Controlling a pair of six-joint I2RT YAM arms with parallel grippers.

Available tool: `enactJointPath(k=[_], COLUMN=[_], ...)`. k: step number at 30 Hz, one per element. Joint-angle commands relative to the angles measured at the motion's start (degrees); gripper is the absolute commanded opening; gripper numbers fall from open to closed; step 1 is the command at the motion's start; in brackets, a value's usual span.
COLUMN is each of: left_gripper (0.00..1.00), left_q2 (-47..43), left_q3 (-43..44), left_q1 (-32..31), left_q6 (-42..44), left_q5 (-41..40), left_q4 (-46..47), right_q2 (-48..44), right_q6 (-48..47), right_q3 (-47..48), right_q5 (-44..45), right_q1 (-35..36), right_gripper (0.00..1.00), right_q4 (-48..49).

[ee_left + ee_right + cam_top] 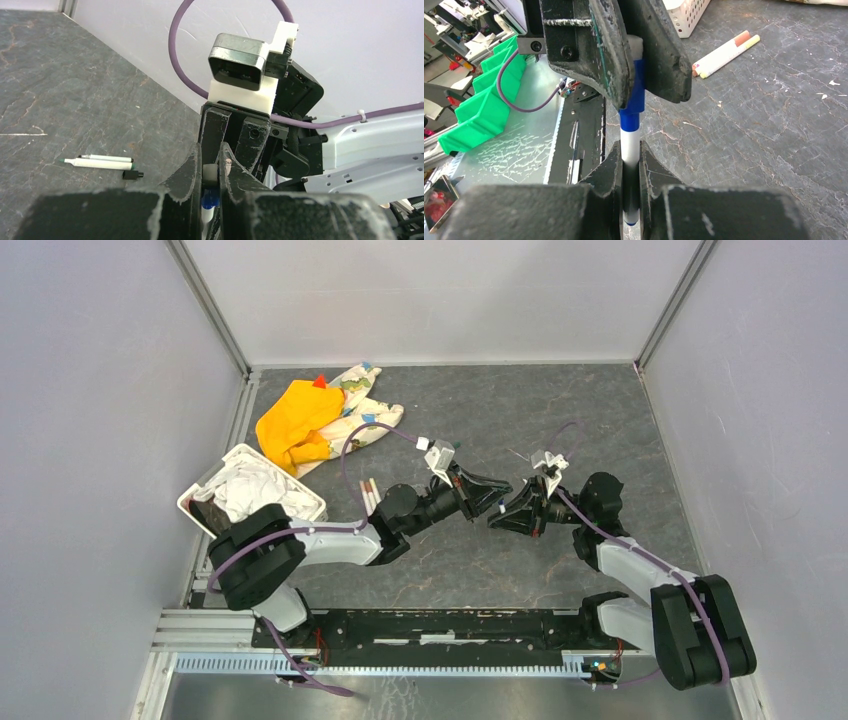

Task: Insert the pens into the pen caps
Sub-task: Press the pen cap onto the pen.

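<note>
Both grippers meet above the middle of the table. My right gripper (pixel 630 152) is shut on a white-barrelled pen (pixel 629 142) with a blue collar. The pen's front end sits inside a blue pen cap (pixel 638 87), on which my left gripper (pixel 211 156) is shut; the cap (pixel 210 200) shows between its fingers. From above, the left gripper (pixel 493 502) and right gripper (pixel 507 516) stand tip to tip. Two more pens (pixel 102 161) lie side by side on the table with a small dark cap (pixel 132 174) next to them.
A white basket (pixel 250 490) of crumpled white material stands at the left edge. An orange cloth (pixel 295 425) and a patterned cloth (pixel 362 405) lie at the back left. Two capped pens (pixel 724 52) lie near the basket. Grey walls enclose the table.
</note>
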Motion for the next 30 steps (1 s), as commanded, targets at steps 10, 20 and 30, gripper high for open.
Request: enactJointPath(k=[10, 20, 30], left_gripper=[0.27, 0.63, 0.77], left_q2=[-2.0, -8.1, -15.8], left_q3=[-1.5, -4.1, -8.0], left_q1=[-0.1, 5.0, 5.2], left_q6=[-9.1, -9.7, -0.4], left_q5=[5.4, 0.8, 3.9], left_q4=[-6.7, -1.7, -1.6], right_q2=[-1.1, -0.2, 2.6], right_q6=[-9.1, -12.0, -9.2], right_q3=[8.6, 9.9, 10.7], right_q5=[8.9, 8.2, 5.4], right_q1=[0.7, 1.5, 2.5], right_gripper=[0.00, 0.00, 0.00], right_q4=[-1.2, -5.3, -3.9])
